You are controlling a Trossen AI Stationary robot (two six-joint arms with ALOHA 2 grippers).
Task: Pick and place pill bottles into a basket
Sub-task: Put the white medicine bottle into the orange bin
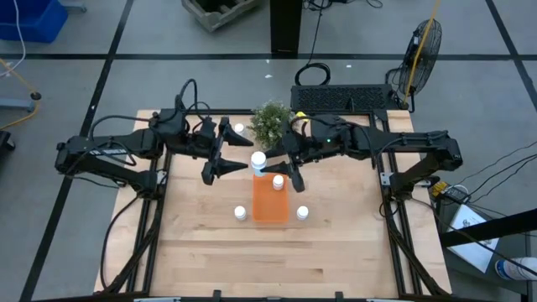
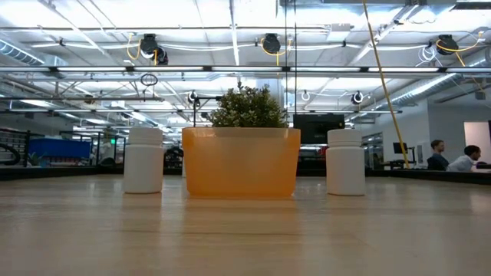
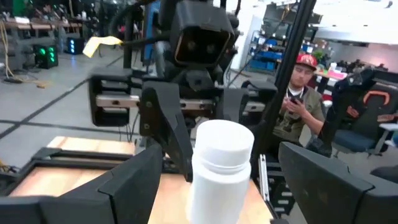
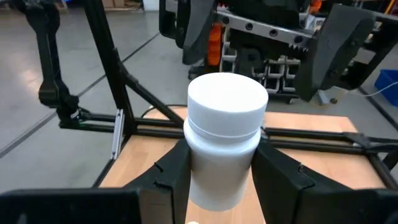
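Note:
The orange tray (image 1: pixel 270 200) lies mid-table; in the low view (image 2: pixel 240 162) it stands in front of the plant. One white pill bottle (image 1: pixel 278 181) stands in the tray, one left of it (image 1: pixel 240 212), one right of it (image 1: pixel 302 213), and one by the plant (image 1: pixel 239 128). My right gripper (image 1: pixel 267 165) is shut on another bottle (image 1: pixel 258 158) over the tray's far end. My left gripper (image 1: pixel 242 154) is open; its fingers (image 3: pixel 127 186) stand on either side of that bottle (image 3: pixel 219 168) without touching it. My right gripper pinches the bottle's body (image 4: pixel 219 180) below the cap between its two fingers (image 4: pixel 169 174), which come level from the table's right side. The bottle stands upright in the hold. Its base shows between the fingers.
A bushy green potted plant (image 1: pixel 271 122) stands just beyond the tray's far end, close to both grippers. A person (image 3: pixel 301 93) sits beyond the table, and other people (image 2: pixel 439 153) show far off in the room. Bare wood lies toward the near edge.

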